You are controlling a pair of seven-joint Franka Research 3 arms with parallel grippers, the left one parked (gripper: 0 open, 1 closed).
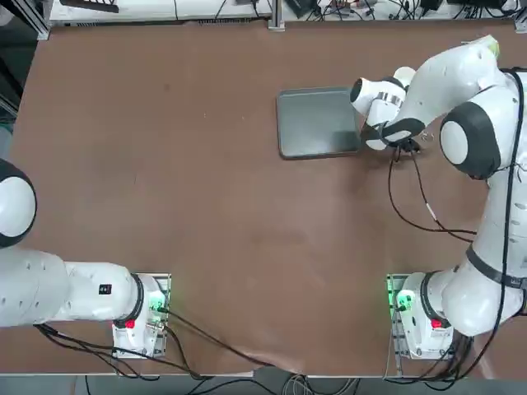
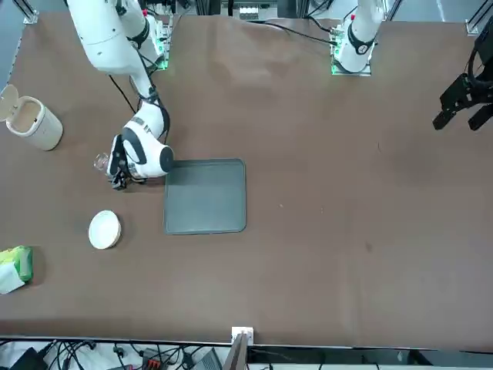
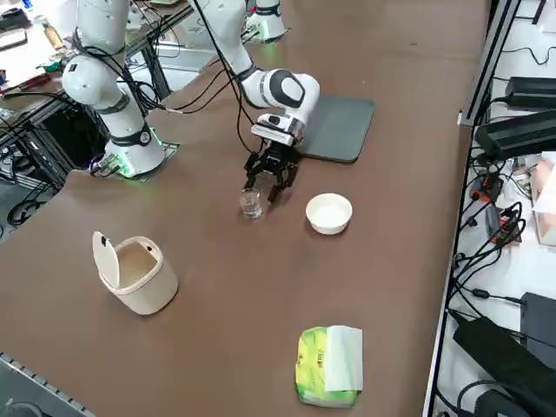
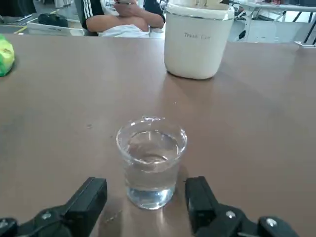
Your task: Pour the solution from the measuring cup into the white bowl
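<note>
So the right arm's jaws (image 3: 271,184) are spread wide and hanging low over the brown tabletop (image 2: 347,193), tips nearly down at the surface. From the wrist camera the two black fingers (image 4: 91,197) stand either side of the measuring cup (image 4: 151,161), with a clear gap on both sides, so nothing is gripped and nothing is touched. The cup is just ahead of the tips rather than between them.

Going left to right in the front view: a cream lidded bin (image 2: 32,121) sits near the table's left edge with its flap up, and down in the corner there's a green and white packet (image 2: 15,267). Next comes the measuring cup (image 2: 101,162), upright, clear, roughly half full of clear liquid, right beside the gripper (image 2: 115,176). The white bowl (image 2: 104,229) sits apart from the cup, on the side nearer the front camera, with bare tabletop between them. Then the dark grey tray (image 2: 205,196) lies flat, with the robot's wrist leaning over its left edge.

Looking out from the wrist, the bin stands well behind the cup, and a seated person (image 4: 123,17) is at the far side of the table. Nothing sits between the jaws and the cup, and the stretch from cup to bowl looks open too.
</note>
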